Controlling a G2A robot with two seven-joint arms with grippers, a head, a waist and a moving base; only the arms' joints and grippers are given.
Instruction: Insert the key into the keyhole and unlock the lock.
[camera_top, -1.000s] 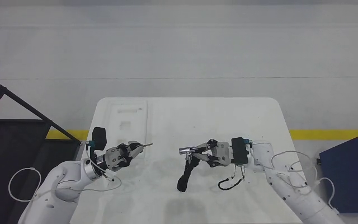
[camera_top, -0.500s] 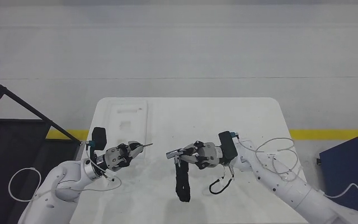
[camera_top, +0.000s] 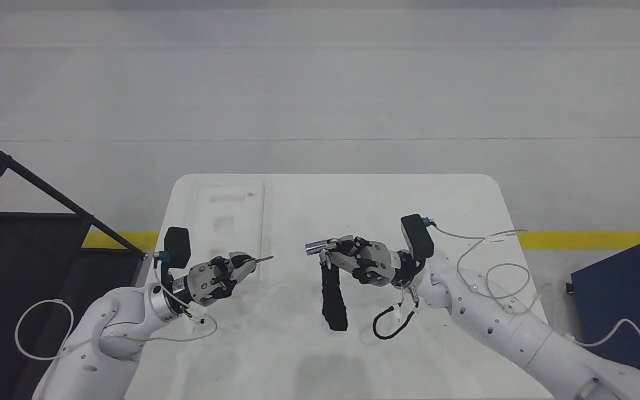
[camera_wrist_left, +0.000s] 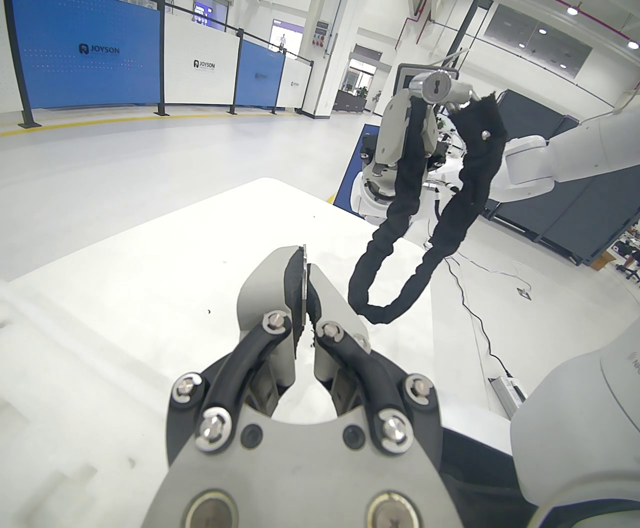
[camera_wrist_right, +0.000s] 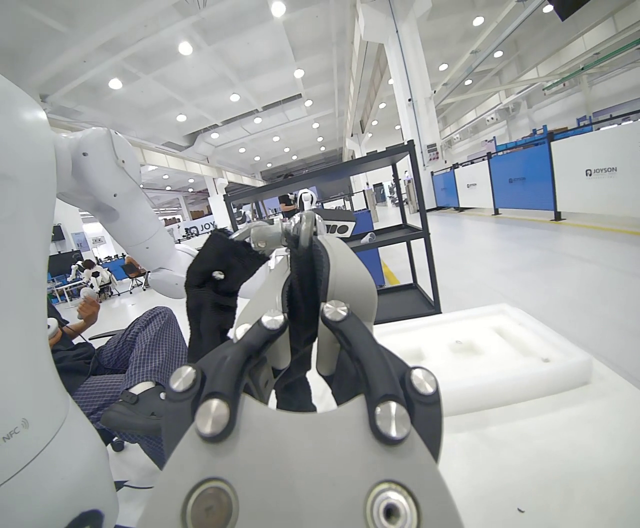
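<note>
**Key and lock held apart above the table**

We see the left gripper (camera_top: 243, 262) over the near-left part of the white table (camera_top: 440, 210). Its two fingers are pressed together on the key (camera_top: 261, 260). The key is a thin, flat piece of silver metal. Its blade sticks out past the fingertips and points across the table towards the lock. In the left wrist view the key (camera_wrist_left: 303, 287) is edge-on, a narrow dark strip pinched between the black pads.

The right gripper (camera_top: 343, 250) is over the middle of the table, nearer its near edge than its far one, and well apart from the key. It is clamped on the lock (camera_top: 319, 244), gripping the fabric-covered cable just behind the lock's head. The head is a short silver cylinder. In the left wrist view its round end face is turned towards the key and shows the keyhole (camera_wrist_left: 438, 85), a small dark slot pinched in the middle. Both ends of the cable (camera_wrist_left: 395, 225) meet at the cylinder. It is a thick rope sleeved in black cloth, and it hangs down in a long loop. We cannot tell whether the bottom of the loop touches the table.

A white foam tray (camera_top: 228, 208) with shallow recesses lies at the table's far-left corner.
</note>
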